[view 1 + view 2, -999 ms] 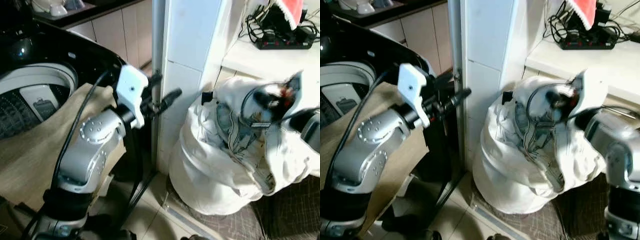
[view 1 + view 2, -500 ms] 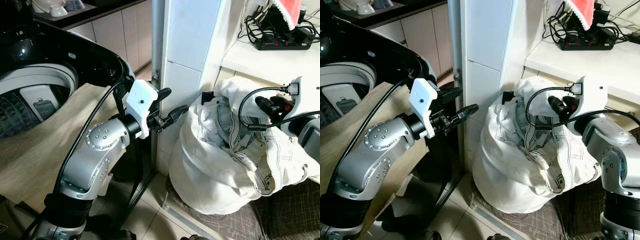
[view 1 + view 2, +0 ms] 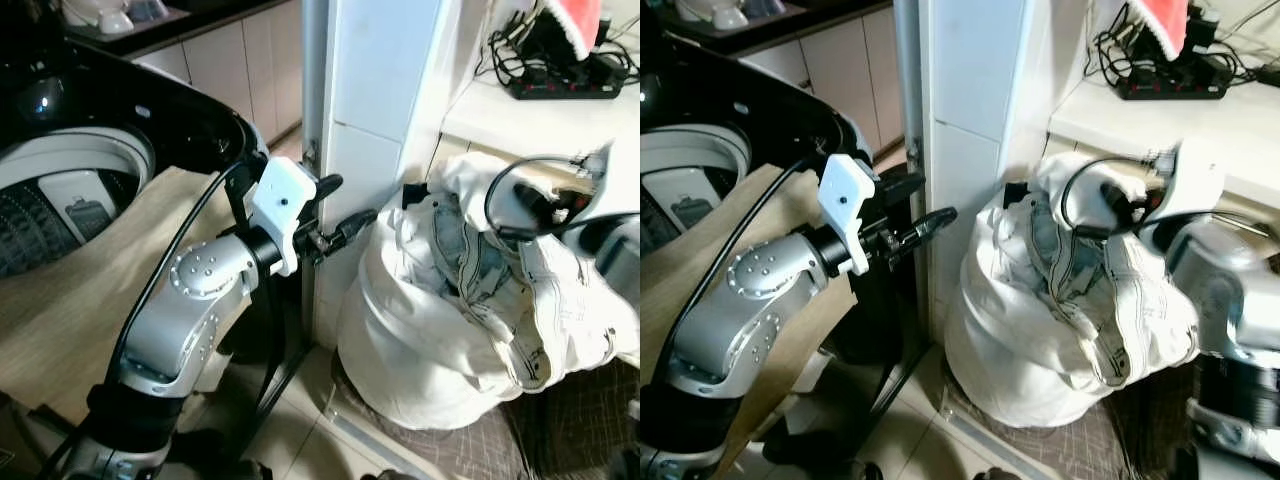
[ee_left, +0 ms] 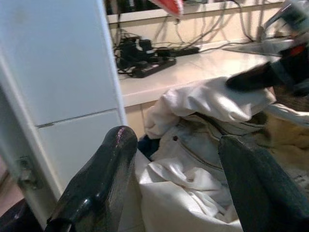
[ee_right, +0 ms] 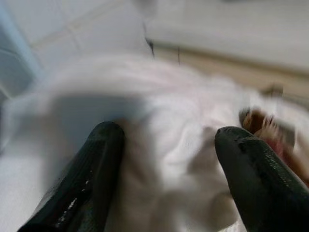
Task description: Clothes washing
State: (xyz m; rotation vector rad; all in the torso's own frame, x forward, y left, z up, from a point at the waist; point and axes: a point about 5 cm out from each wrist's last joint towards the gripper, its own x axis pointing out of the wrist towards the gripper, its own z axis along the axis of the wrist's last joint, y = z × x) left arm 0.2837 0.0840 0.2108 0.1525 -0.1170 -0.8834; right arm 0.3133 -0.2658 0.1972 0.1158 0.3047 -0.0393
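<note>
A white laundry bag (image 3: pixel 420 340) stuffed with clothes stands on the floor against a tiled pillar. Pale denim (image 3: pixel 465 250) and a white garment (image 4: pixel 212 99) lie on top. My left gripper (image 3: pixel 345 203) is open and empty, held beside the pillar and pointing at the bag; the left wrist view shows its fingers (image 4: pixel 104 179) apart with the clothes beyond. My right gripper (image 3: pixel 1110 205) hovers over the bag's top, blurred. In its wrist view the gripper (image 5: pixel 169 137) stands open close above white cloth. The open top-loading washing machine (image 3: pixel 70 180) is at my left.
A beige wooden board lies in front of the washer. A metal pole (image 3: pixel 315 80) runs up the white tiled pillar (image 3: pixel 380 100). A counter (image 3: pixel 530 120) behind the bag holds a power strip (image 3: pixel 565 85) and cables. A dark checked mat (image 3: pixel 580 430) lies under the bag.
The left gripper came forward and down toward the bag a second ago and has held since. The right gripper keeps shifting above the clothes and is blurred again now.
</note>
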